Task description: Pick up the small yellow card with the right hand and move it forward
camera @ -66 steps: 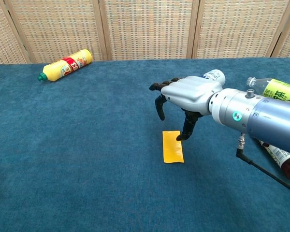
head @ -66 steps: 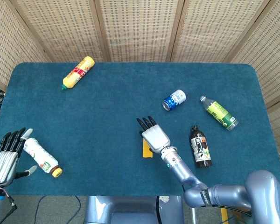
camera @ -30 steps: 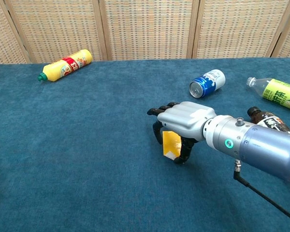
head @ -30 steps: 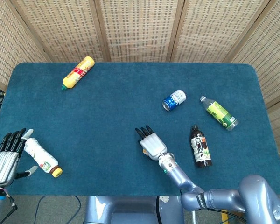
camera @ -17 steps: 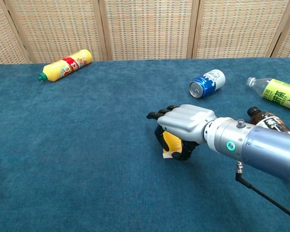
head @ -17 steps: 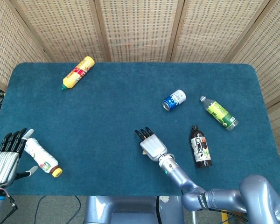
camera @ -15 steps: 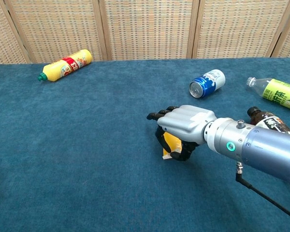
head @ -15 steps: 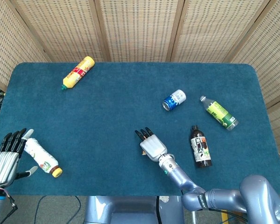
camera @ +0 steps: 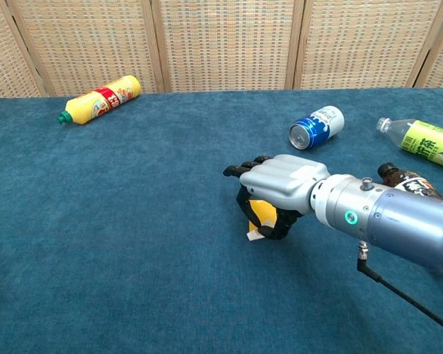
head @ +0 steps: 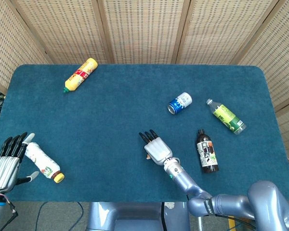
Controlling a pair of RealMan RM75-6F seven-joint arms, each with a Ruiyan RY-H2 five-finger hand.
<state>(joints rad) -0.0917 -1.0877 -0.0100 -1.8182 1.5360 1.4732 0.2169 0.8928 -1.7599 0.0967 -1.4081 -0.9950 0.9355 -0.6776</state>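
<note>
The small yellow card [camera: 260, 214] shows in the chest view as a yellow patch under my right hand [camera: 277, 193], whose curled fingers grip it just above the blue cloth. From the head view the right hand [head: 155, 148] covers the card almost wholly; only a pale sliver shows at its left side. My left hand [head: 5, 161] is held above the table's near left edge, fingers spread, beside a white bottle and holding nothing.
A yellow bottle [head: 80, 74] lies at the far left. A blue can [head: 179, 103], a green-labelled clear bottle [head: 226, 117] and a dark bottle [head: 207, 151] lie to the right of my right hand. A white bottle [head: 42, 162] lies by my left hand.
The right hand came down over the flat card and its fingers curled around it. Since half a second ago the hand has risen slightly with the card. The left hand has stayed still.
</note>
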